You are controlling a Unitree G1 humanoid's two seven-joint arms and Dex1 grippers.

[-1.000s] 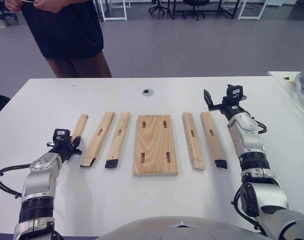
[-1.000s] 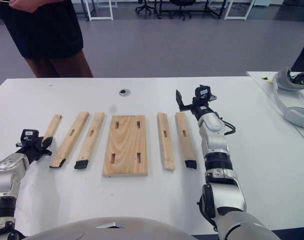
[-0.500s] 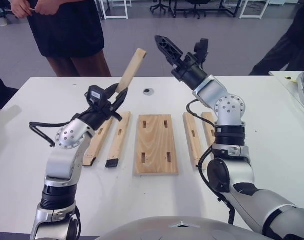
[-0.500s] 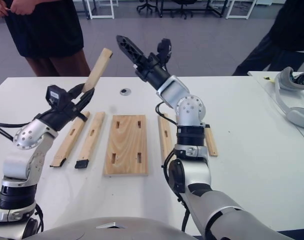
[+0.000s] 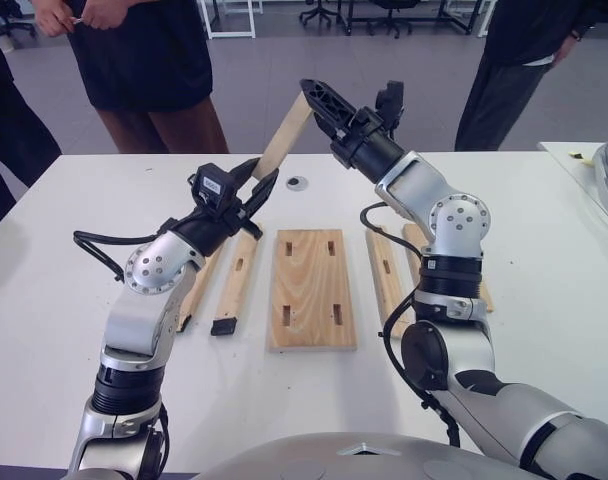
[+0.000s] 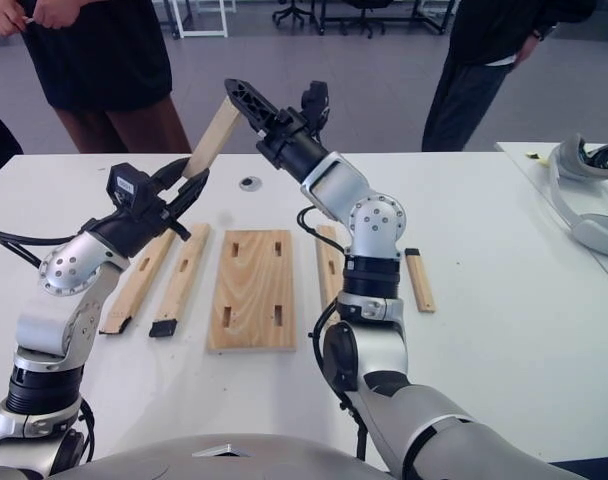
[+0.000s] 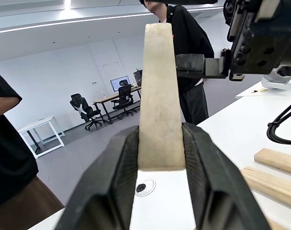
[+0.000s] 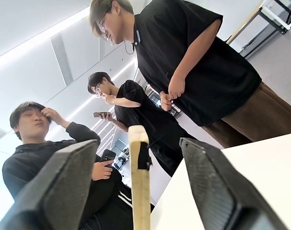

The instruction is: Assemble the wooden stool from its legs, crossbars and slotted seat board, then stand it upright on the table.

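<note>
My left gripper (image 5: 252,188) is shut on the lower end of a short wooden crossbar (image 5: 286,135), holding it tilted up above the table's far middle; its fingers clamp the crossbar (image 7: 157,96) from both sides. My right gripper (image 5: 329,105) is open at the crossbar's top end, which stands between its spread fingers (image 8: 59,191) without touching them. The slotted seat board (image 5: 312,288) lies flat at the table's centre. Two legs (image 5: 236,275) lie to its left. A third leg (image 6: 329,265) and a black-tipped piece (image 6: 419,280) lie to its right, partly behind my right arm.
A round cable grommet (image 5: 297,183) sits in the white table (image 5: 544,300) behind the seat board. A white headset (image 6: 589,200) rests on the neighbouring table at the far right. Bare tabletop lies in front of the board and at both sides.
My left gripper has lifted the crossbar off the table's left side and carried it up and to the right. My right arm rose and swung left to its top end. The outer right piece has come into view.
</note>
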